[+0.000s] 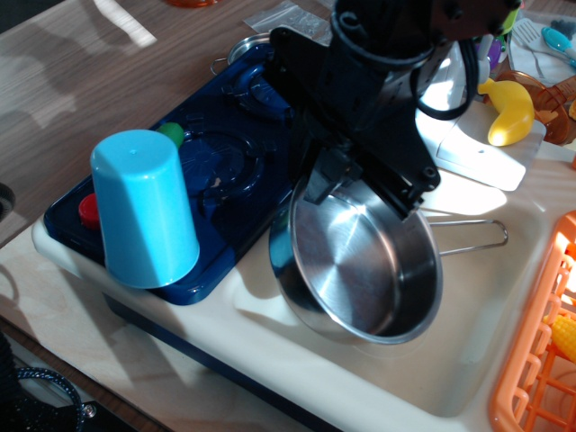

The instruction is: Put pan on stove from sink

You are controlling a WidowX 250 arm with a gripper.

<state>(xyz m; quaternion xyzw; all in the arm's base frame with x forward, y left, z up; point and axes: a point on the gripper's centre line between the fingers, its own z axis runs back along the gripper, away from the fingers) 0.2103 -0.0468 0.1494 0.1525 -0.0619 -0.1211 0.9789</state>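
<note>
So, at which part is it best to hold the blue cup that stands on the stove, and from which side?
Take the blue cup around its side wall, from above. It stands upside down on the stove, so its closed flat bottom faces up and there is no open rim to pinch. Its smooth wall tapers slightly, so a grip low on it is probably safer.

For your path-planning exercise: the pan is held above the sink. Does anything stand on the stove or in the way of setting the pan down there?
Yes. An upside-down blue cup stands on the stove's front corner, beside the near burner. The gripper holds the pan by its rim, tilted, above the sink. Nothing else visibly blocks the short path left.
</note>
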